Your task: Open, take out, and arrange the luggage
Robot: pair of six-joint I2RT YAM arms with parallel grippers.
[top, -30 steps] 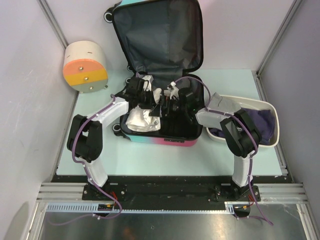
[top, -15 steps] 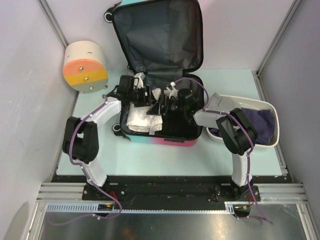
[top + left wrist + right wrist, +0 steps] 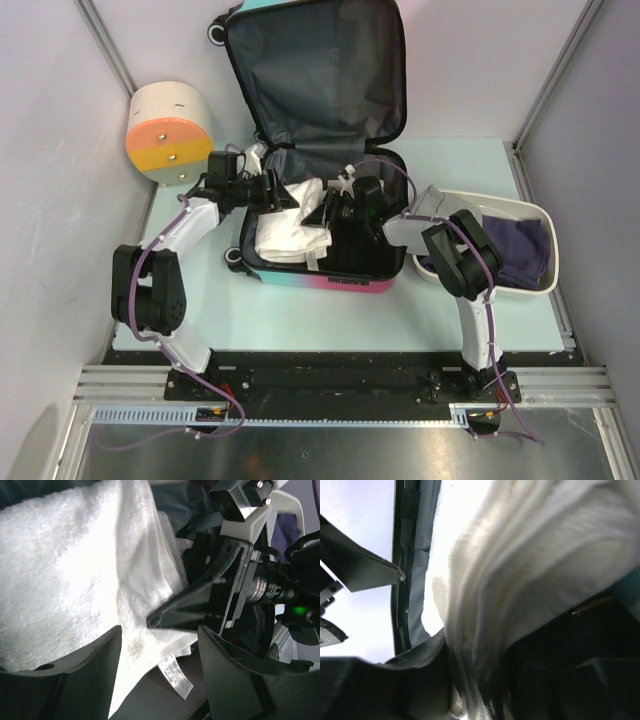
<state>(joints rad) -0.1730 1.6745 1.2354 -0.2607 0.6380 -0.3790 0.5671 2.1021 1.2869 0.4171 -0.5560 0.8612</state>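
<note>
While the luggage (image 3: pixel 320 90) lies open, my left fingers (image 3: pixel 60 685) stand apart, white towel (image 3: pixel 65 570) beyond them; whether the right fingers (image 3: pixel 200 605) at its edge clamp it, I cannot tell.

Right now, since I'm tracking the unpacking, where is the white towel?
Top view: the white towel lies in the near half of the open luggage, on its left side.

The luggage (image 3: pixel 330 283) lies open at the middle of the table (image 3: pixel 300 320), lid propped up behind. A towel (image 3: pixel 285 235) sits in its left half. The drawer box (image 3: pixel 170 135) stands back left; the basin (image 3: pixel 533 214), holding cloth (image 3: pixel 520 250), lies right.
</note>
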